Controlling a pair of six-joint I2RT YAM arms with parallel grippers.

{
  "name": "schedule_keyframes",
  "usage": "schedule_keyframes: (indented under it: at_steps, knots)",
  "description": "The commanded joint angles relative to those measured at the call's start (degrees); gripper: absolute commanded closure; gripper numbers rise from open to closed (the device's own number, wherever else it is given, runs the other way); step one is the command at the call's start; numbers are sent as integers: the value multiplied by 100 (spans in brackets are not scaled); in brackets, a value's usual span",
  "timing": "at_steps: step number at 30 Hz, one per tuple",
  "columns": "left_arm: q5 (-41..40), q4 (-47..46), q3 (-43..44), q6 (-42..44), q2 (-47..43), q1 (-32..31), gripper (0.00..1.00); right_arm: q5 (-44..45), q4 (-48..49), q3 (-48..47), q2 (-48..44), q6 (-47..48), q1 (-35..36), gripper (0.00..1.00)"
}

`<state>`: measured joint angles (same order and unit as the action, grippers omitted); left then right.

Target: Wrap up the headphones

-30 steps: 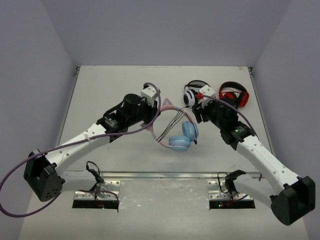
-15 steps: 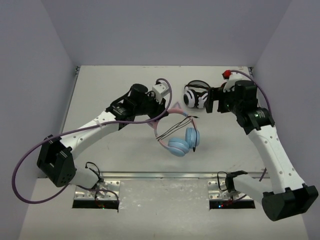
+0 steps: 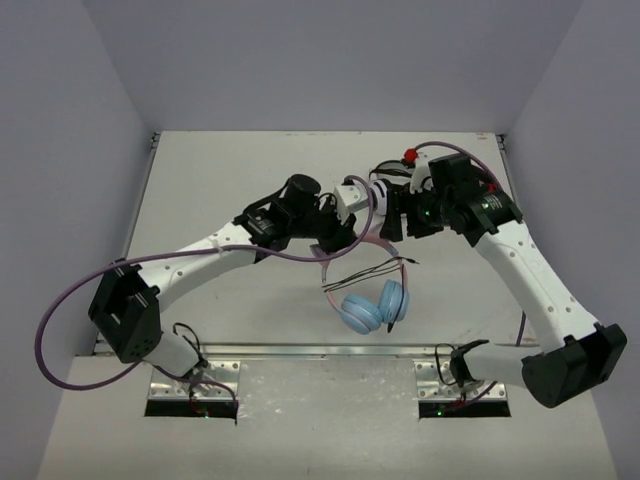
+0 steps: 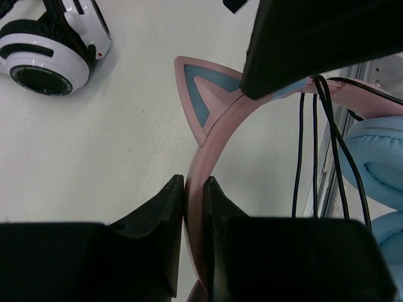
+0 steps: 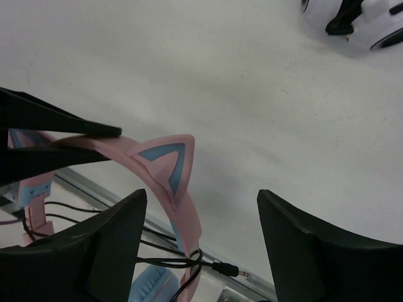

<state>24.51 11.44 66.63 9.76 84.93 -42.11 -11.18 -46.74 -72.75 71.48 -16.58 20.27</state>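
- While the left gripper (image 4: pixel 194 185) pinches the pink band of the headphones (image 3: pixel 372 306), we note its jaws are narrow, one on each side of the band.
- right gripper (image 5: pixel 198 196): jaws wide, holding nothing, over one cat ear.
- We log the headphones between the two arms, blue cups toward the near edge.
- cable (image 4: pixel 315 145): black, crossing the band in loose strands.
- white-and-black pair (image 4: pixel 47 53): farther back.

Probably a robotics lab: plain grey walls (image 3: pixel 330 60) enclose a white table (image 3: pixel 220 170) with a metal rail (image 3: pixel 330 351).
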Motion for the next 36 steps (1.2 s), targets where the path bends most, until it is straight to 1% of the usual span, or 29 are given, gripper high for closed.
schedule_keyframes:
  at_steps: [1,3,4,7,12,15,17,18,21,25,27,28,31,35,36]
  knots:
    - [150,-643,359,114,33,-34,99,-7,-160,129,-196,111,170,30]
    - [185,-635,482,140,146,-61,99,159,-247,165,-214,163,292,33]
    - [212,-591,526,158,182,-61,99,177,-274,191,-214,172,319,39]
    - [212,-459,719,193,366,-61,99,247,-248,375,-293,199,363,45]
    - [273,-265,983,246,622,-52,100,309,-186,630,-398,216,434,47]
    - [387,-318,975,255,613,-61,99,677,-160,727,-311,295,460,50]
    - [414,-327,975,246,595,-61,100,827,-125,710,-267,357,451,55]
    - [423,-318,975,246,587,-61,99,915,-125,692,-232,366,451,56]
    - [501,-336,948,228,560,-52,100,942,-99,631,-152,401,451,62]
    - [931,-607,799,158,438,-52,99,828,-54,560,67,498,451,66]
    - [968,-669,746,149,411,-52,99,723,-54,525,103,550,469,74]
    - [968,-678,737,149,428,-52,99,662,-46,490,111,559,460,80]
    - [1029,-704,755,167,481,-52,100,363,86,560,41,673,460,80]
    - [1195,-810,729,88,525,-52,100,257,253,709,-90,901,460,78]
    - [1196,-871,711,70,508,-52,99,257,349,797,-108,1015,460,86]
